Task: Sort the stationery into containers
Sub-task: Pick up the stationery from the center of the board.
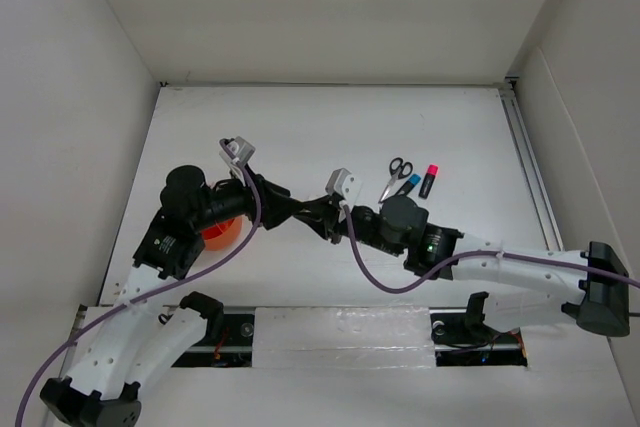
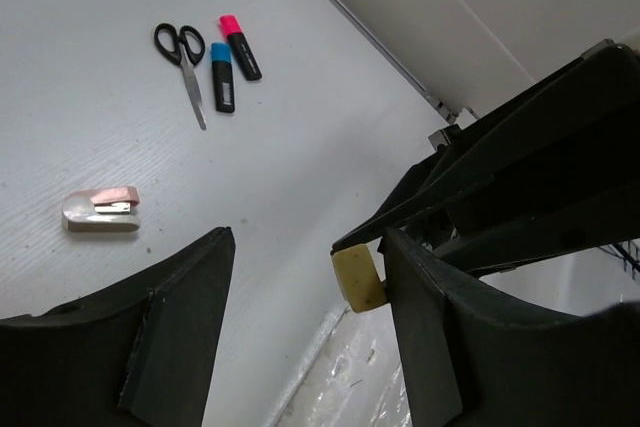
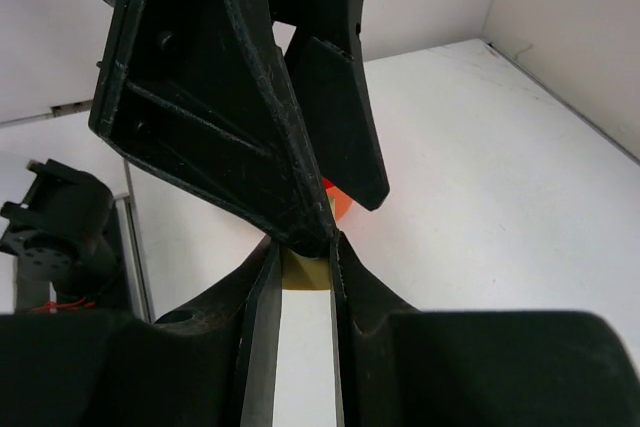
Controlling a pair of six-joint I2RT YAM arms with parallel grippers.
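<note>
My right gripper [image 1: 316, 213] [image 3: 304, 253] is shut on a small yellow eraser [image 3: 305, 274] above the middle of the table. My left gripper [image 1: 291, 209] [image 2: 308, 247] is open and meets it tip to tip. In the left wrist view the eraser [image 2: 358, 280] sits between my left fingers, close to the right-hand one. The orange cup [image 1: 222, 233] stands under my left arm, and a sliver of it shows in the right wrist view [image 3: 337, 203]. Black-handled scissors [image 1: 395, 178] [image 2: 181, 54], a blue highlighter [image 1: 408, 185] [image 2: 222, 77] and a pink highlighter [image 1: 429, 180] [image 2: 240, 47] lie together at the right.
A small pink-and-white item [image 2: 100, 212] lies on the table in the left wrist view; the arms hide it from above. White walls enclose the table on the left, back and right. A metal rail [image 1: 528, 172] runs along the right edge.
</note>
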